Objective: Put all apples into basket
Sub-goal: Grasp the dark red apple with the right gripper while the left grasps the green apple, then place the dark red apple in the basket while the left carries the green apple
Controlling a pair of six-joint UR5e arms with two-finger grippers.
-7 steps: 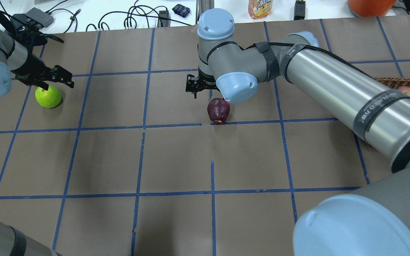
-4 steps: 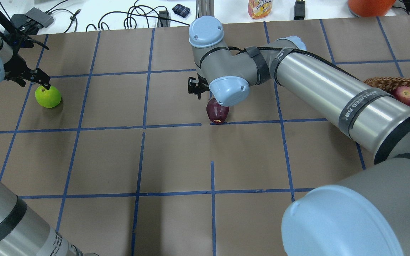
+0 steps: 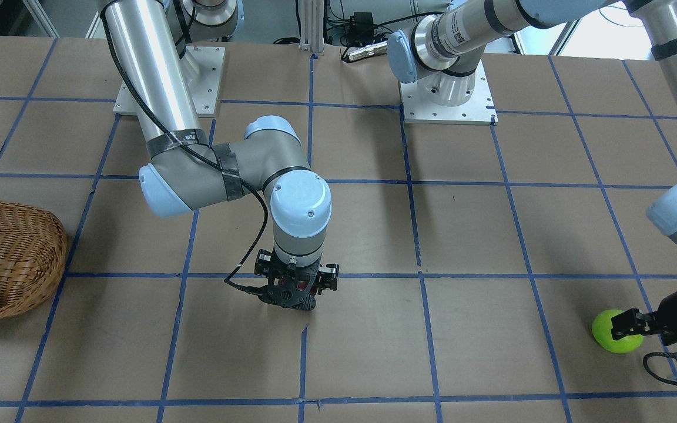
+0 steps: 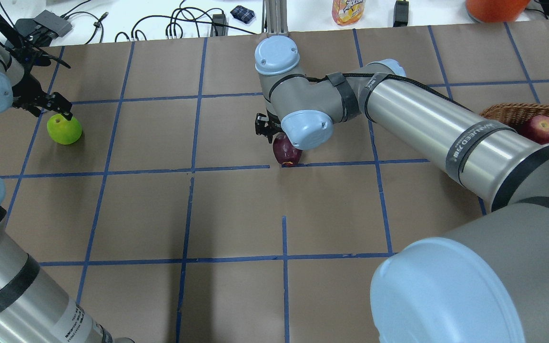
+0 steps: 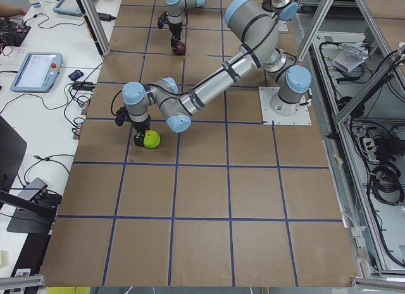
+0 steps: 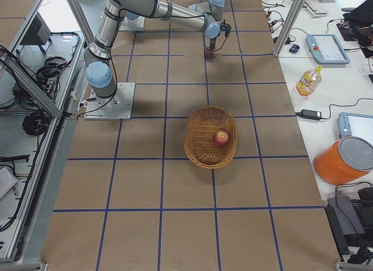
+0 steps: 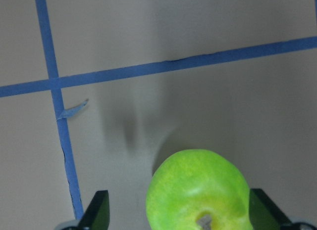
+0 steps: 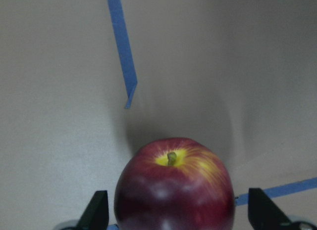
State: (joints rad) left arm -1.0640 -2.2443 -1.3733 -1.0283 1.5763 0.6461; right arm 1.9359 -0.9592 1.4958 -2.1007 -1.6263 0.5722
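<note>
likely firm, slick, roll-prone: right gripper (image 3: 295,286) spread astride dark apple (image 8: 174,190) nearer the basket (image 4: 503,113), left gripper (image 7: 179,212) spread astride green apple (image 7: 198,188) farther off; pinch at widest girth.

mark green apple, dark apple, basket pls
green apple (image 7: 198,188), left wrist view, skin above stem
dark apple (image 8: 173,193), right wrist view, skin below stem
basket (image 6: 201,140), exterior right view, bare woven floor

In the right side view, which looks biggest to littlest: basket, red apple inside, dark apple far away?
1. Woven light-brown wicker basket
2. Red yellow-streaked apple
3. Dark purplish-red apple, but it sits farther from the camera, so these two apples cannot be fairly ranked.
</note>
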